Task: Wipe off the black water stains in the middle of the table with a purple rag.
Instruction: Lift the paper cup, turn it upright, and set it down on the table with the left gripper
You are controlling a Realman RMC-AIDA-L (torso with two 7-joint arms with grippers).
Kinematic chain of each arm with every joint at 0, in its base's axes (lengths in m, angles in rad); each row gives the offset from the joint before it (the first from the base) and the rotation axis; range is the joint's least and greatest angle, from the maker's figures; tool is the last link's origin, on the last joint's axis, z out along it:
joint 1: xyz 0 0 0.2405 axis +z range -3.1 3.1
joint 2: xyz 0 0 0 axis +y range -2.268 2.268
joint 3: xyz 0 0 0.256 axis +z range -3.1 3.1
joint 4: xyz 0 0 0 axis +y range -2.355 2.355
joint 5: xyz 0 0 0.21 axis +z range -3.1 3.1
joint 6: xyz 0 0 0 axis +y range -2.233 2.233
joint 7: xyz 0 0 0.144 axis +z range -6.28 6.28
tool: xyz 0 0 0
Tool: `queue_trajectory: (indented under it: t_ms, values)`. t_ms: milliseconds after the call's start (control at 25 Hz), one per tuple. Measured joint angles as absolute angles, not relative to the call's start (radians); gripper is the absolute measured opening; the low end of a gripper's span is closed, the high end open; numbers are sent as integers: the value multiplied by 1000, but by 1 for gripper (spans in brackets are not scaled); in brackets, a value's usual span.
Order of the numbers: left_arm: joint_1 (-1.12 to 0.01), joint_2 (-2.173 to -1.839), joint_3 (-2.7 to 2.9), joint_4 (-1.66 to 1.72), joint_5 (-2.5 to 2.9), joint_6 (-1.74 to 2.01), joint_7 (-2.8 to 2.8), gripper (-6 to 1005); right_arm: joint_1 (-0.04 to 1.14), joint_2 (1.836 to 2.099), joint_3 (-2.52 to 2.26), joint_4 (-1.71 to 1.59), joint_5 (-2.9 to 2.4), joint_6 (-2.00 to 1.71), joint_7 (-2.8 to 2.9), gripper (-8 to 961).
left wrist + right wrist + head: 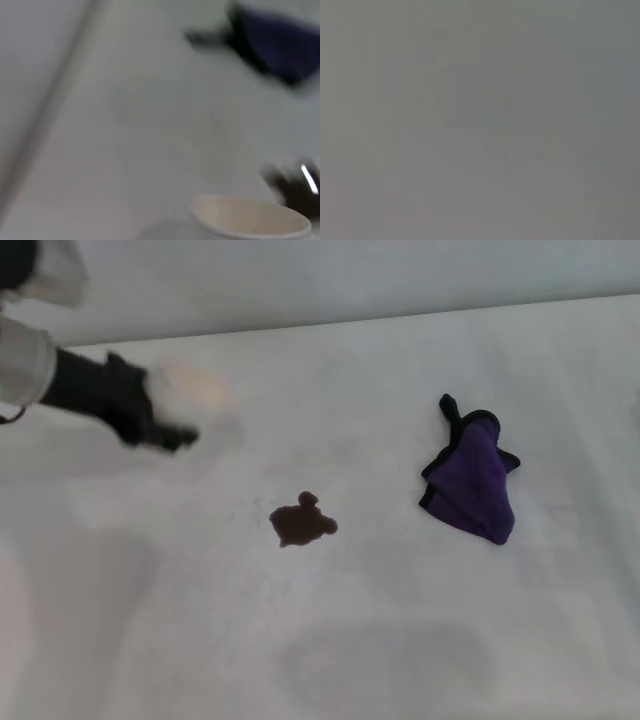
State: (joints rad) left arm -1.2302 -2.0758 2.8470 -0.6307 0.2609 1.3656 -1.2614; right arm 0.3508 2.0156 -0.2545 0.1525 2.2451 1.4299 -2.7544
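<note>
The black water stain (302, 522) is a small dark lobed blot in the middle of the white table (420, 640). The purple rag (473, 483) lies crumpled to its right, with black edging and a black tab pointing to the far side. It also shows blurred in the left wrist view (280, 45). My left gripper (160, 425) hovers at the far left, well away from stain and rag, closing on a cream cup (195, 392), which is blurred by motion. The cup's rim shows in the left wrist view (250, 220). My right gripper is out of view.
The table's far edge (330, 325) meets a pale wall. A dark blurred patch (295, 192) shows beside the cup in the left wrist view; I cannot tell what it is. The right wrist view is plain grey.
</note>
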Motion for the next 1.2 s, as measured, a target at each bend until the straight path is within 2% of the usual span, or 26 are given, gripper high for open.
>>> queue_trajectory:
  t_ms: [320,480,720,880,1200]
  values:
    - [-946,-2073,2847,-565,-371,1381,-1112,669,356,2016,-264,152,2240,1435,-2693,835]
    - [-735,-2072,2846,-353,-732,1369,-910,669,363,2016,-264,149,2239,1417,-2693,835]
    - [-506,-2080,2846,-4,-1076,1339,-507,670,363,2015,-264,140,2239,1414,-2692,835]
    - [-456,-2085,2845,131,-1169,1232,-360,671,370,2016,-268,140,2237,1411,-2691,836]
    - [-440,-2090,2844,183,-1227,1126,-323,668,368,2015,-275,133,2223,1406,-2636,836]
